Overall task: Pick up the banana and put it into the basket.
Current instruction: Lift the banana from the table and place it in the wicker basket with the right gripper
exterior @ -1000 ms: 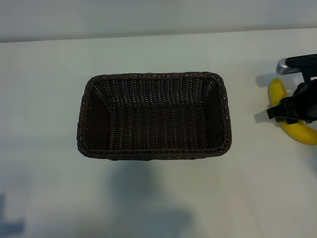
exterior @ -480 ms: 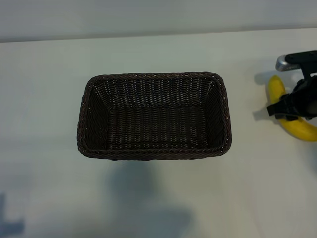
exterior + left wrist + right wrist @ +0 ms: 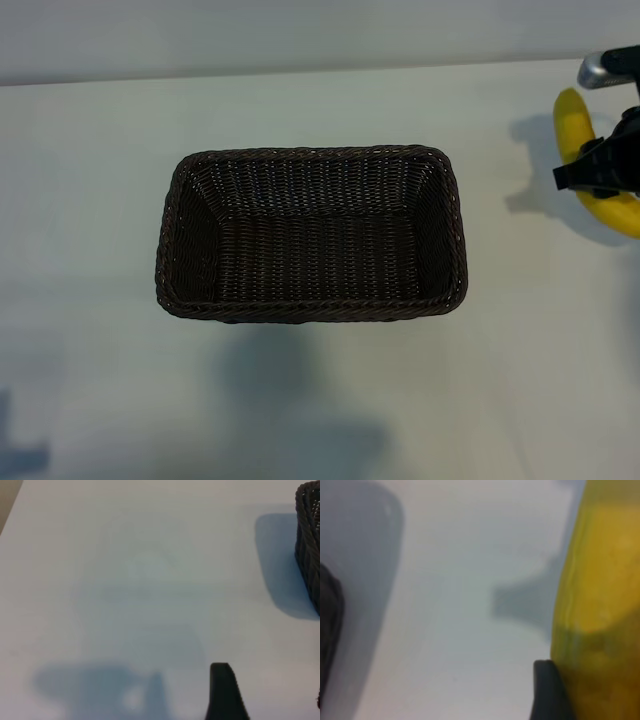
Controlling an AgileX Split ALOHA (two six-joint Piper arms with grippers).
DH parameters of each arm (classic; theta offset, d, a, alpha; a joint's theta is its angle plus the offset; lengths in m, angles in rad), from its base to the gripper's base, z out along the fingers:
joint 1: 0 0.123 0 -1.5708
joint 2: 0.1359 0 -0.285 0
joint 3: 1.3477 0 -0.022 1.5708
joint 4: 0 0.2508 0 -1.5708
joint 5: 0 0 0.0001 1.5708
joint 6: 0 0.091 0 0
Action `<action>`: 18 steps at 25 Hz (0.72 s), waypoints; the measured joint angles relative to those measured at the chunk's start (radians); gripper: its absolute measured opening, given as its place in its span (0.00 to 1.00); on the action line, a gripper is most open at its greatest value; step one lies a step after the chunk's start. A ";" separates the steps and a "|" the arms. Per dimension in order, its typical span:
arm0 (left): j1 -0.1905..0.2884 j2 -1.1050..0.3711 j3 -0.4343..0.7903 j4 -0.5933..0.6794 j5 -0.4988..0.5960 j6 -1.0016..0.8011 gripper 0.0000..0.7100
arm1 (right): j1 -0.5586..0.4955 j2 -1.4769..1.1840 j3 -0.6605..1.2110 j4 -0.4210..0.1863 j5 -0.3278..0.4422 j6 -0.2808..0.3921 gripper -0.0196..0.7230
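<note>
The bright-yellow banana (image 3: 572, 125) hangs at the far right edge of the exterior view, just above the white table, with its shadow cast to its left. My right gripper (image 3: 592, 178) is shut on its middle. In the right wrist view one dark finger (image 3: 547, 695) presses against the banana (image 3: 605, 580). The dark-brown wicker basket (image 3: 310, 152) stands in the middle of the table, well to the left of the banana, and nothing lies in it. My left gripper (image 3: 272, 700) is open over bare table, with the basket's (image 3: 307, 540) end wall ahead of it.
The white table (image 3: 100, 380) runs to a pale back edge at the far side. A strip of bare table separates the basket's right end from the banana. The left arm is outside the exterior view.
The right gripper has lifted the banana off the table. It now sits farther toward the back and right, and its shadow has drawn apart from it. The basket has not moved.
</note>
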 joint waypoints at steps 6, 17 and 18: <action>0.000 0.000 0.000 0.000 0.000 0.000 0.67 | 0.000 -0.018 -0.007 0.000 0.029 -0.015 0.60; 0.000 0.000 0.000 0.000 0.000 -0.001 0.67 | 0.072 -0.018 -0.021 0.006 0.044 -0.213 0.60; 0.000 0.000 0.000 0.000 0.000 -0.001 0.67 | 0.084 -0.018 -0.030 0.006 0.047 -0.223 0.60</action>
